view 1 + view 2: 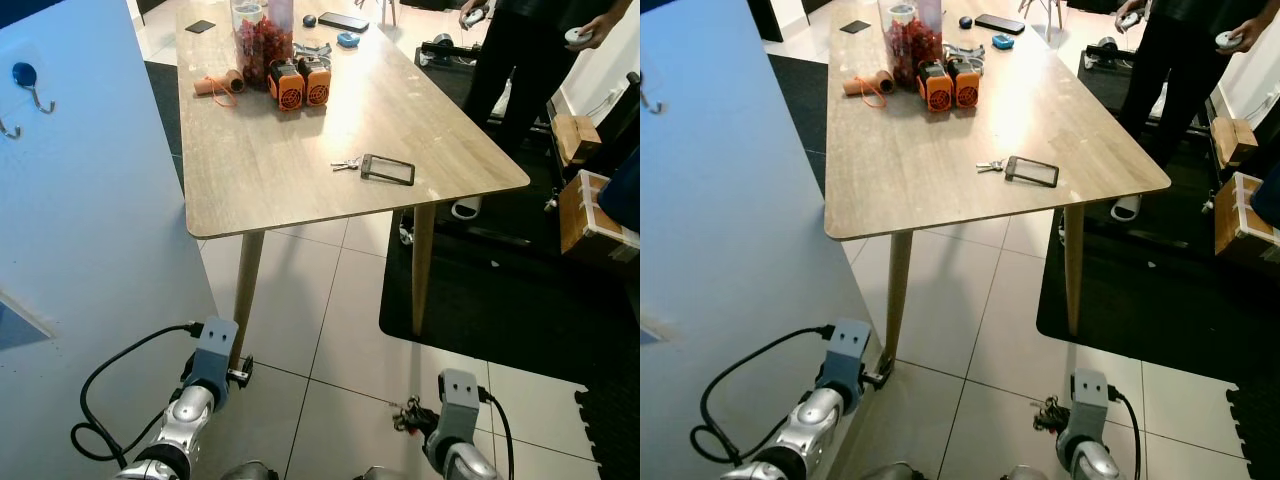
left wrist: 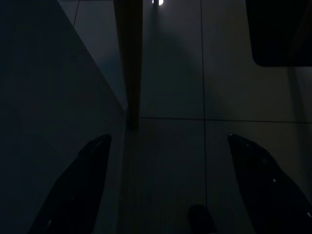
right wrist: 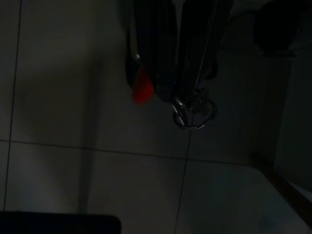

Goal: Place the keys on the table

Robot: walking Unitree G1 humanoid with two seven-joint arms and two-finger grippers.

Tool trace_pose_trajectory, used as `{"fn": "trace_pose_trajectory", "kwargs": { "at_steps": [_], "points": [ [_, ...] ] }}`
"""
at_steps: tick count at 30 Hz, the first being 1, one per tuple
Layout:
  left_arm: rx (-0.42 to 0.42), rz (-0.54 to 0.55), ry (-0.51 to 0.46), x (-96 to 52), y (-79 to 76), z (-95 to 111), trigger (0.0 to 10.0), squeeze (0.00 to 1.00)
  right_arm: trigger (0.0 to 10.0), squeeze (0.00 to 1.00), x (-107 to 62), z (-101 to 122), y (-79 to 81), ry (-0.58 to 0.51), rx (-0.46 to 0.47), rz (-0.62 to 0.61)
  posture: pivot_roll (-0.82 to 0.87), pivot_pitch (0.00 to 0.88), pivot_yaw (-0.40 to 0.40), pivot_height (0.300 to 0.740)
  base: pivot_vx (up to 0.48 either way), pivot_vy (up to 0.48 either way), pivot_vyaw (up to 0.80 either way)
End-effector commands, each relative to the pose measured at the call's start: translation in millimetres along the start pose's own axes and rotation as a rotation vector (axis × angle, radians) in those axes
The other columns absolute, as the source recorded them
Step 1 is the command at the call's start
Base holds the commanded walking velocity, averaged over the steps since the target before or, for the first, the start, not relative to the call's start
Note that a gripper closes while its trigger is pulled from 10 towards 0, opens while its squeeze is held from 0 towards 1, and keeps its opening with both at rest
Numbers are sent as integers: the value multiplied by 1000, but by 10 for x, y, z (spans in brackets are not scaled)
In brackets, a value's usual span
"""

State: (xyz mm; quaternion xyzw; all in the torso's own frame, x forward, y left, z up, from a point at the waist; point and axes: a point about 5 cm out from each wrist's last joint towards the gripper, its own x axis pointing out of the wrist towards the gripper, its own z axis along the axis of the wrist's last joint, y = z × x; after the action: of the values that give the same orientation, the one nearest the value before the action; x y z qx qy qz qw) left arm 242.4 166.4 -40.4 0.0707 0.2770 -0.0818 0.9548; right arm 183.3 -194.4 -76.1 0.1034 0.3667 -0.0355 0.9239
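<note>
1. Wooden surface [image 1: 300, 150] fills the upper centre of the head views, above pale floor tiles [image 1: 320, 330]; a second bunch of keys [image 1: 345, 163] lies on it beside a black-framed, see-through card holder.
2. Right gripper [image 3: 178, 92], low at the bottom right of the head views, has its jaws pressed together on the keys [image 3: 194, 109].
3. These keys look like a small metal ring with a red tag, hanging just under the fingertips, over the tiles.
4. Left gripper [image 2: 170, 161] hangs at the lower left, jaws wide apart, near a table leg [image 2: 129, 58].
</note>
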Motion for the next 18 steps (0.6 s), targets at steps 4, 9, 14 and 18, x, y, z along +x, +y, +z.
{"fn": "trace_pose_trajectory", "kwargs": {
  "at_steps": [4, 9, 14, 18],
  "points": [
    [-17, -6, 24, -29, -37, -85, 10000, 0, 10000, 0, -21, -57, -3, 11, 2, -1, 35, 69, -11, 740, 0, 0, 0],
    [-22, -16, 26, -39, -74, -107, 10000, 0, 10000, 0, -44, -95, -32, 17, 3, -6, 30, 80, -9, 740, 0, 0, 0],
    [-27, -19, 30, -40, -89, -114, 10000, 0, 10000, 0, -52, -110, -39, 21, 2, -6, 28, 80, -12, 740, 0, 0, 0],
    [-24, -20, 31, -41, -96, -118, 10000, 0, 10000, 0, -54, -116, -40, 24, -2, -4, 31, 72, -15, 740, 0, 0, 0]
  ]
}}
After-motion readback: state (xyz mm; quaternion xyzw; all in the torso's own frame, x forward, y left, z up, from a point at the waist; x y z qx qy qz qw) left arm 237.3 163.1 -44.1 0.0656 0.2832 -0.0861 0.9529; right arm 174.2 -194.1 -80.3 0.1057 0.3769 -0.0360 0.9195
